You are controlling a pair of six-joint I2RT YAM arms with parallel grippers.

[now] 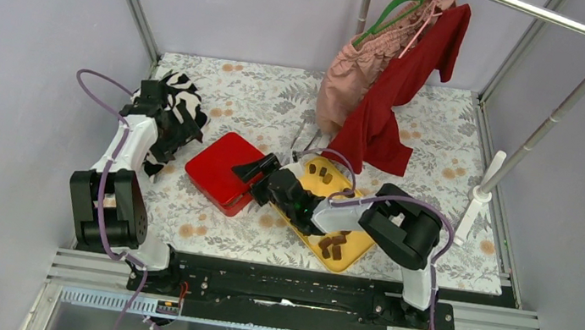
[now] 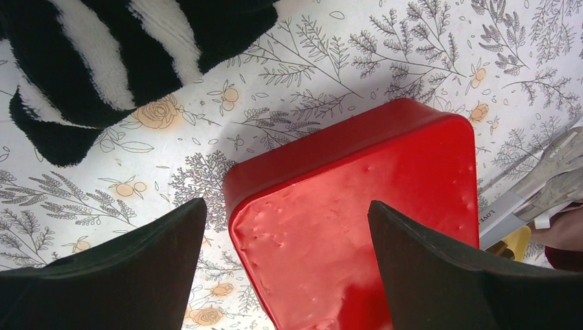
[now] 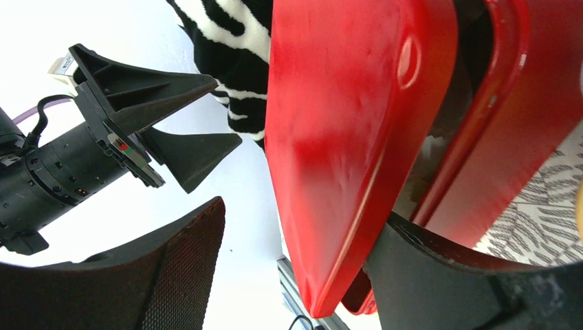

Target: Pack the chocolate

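The chocolate lies as dark brown pieces on the yellow tray (image 1: 360,242), some at its far end (image 1: 322,170) and several at its near end (image 1: 335,246). The red box (image 1: 220,168) sits left of the tray. My right gripper (image 1: 257,179) is at the box's right edge. In the right wrist view it (image 3: 302,213) is open, with the raised red lid (image 3: 344,103) between the fingers, resting against the right one and parted from the base (image 3: 522,137). My left gripper (image 1: 163,133) hangs open above the box's (image 2: 357,206) far-left corner (image 2: 285,203), holding nothing.
A black-and-white striped cloth (image 1: 181,112) (image 2: 89,62) lies at the far left. A red garment (image 1: 395,102) and a pink one (image 1: 362,63) hang from a white rack (image 1: 532,137) at the back right. A silvery utensil (image 2: 550,179) lies beyond the box.
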